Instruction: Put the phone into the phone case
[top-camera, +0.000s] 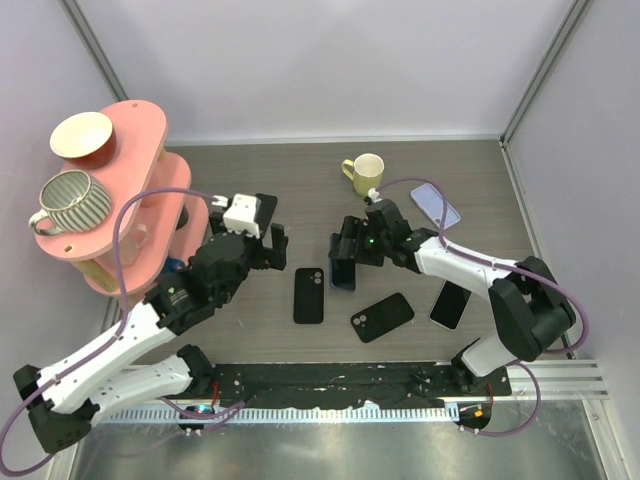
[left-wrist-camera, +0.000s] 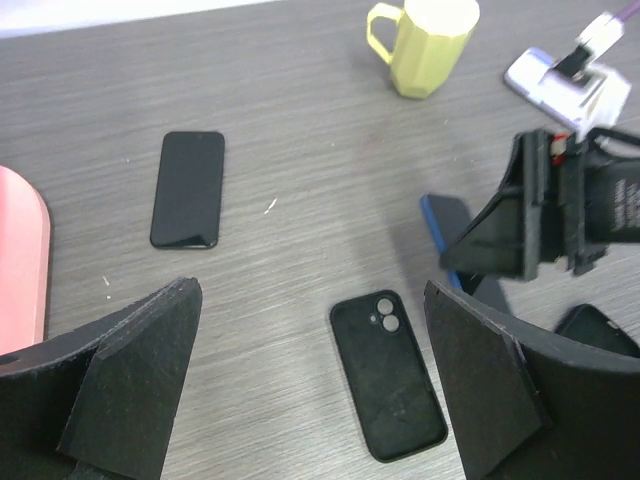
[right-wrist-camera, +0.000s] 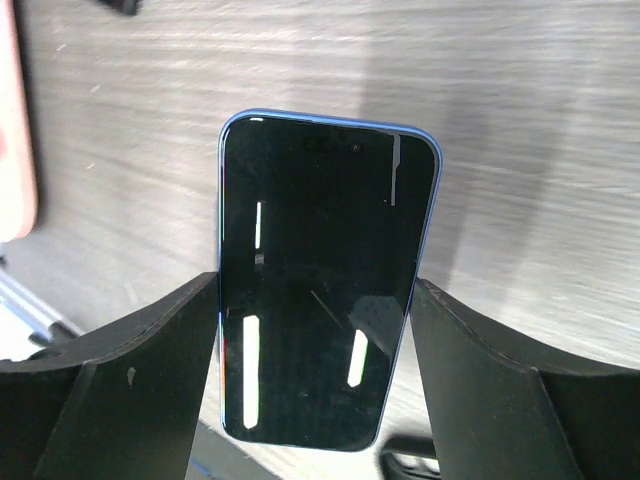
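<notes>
Right gripper (right-wrist-camera: 313, 285): closed on the phone (right-wrist-camera: 328, 220), one finger pressed to each long edge, so I have it clamped across its width.
Phone: blue-rimmed, with its dark screen turned to my right wrist camera and streaks of light reflected in it. From above it is tipped up steeply, just right of the case (top-camera: 309, 295) and apart from it. Whether its lower end touches the table (top-camera: 470, 165) I can't tell.
Left gripper (left-wrist-camera: 310, 298): jaws spread wide, nothing between them. It hangs over the table left of the case. Between its fingers I look down on the case, with the right gripper off to the side.
Case: black, flat on the table between my two grippers, camera cut-out at its far end. Which face is up I can't tell.
Second case (top-camera: 382, 316): black, lying askew just right of the first, nearer the arm bases.
Black handset (left-wrist-camera: 188, 188): flat, screen up, left of the case in the left wrist view, near the pink stand (top-camera: 140, 150).
Dark handset (top-camera: 450, 305): flat beside the right forearm.
Lilac item (top-camera: 435, 205): flat at the far right; phone or case, I can't tell.
Mug (top-camera: 365, 172): yellow, upright, on the far side of the right gripper.
Stand: holds a bowl (top-camera: 82, 135) and a striped cup (top-camera: 70, 200).
</notes>
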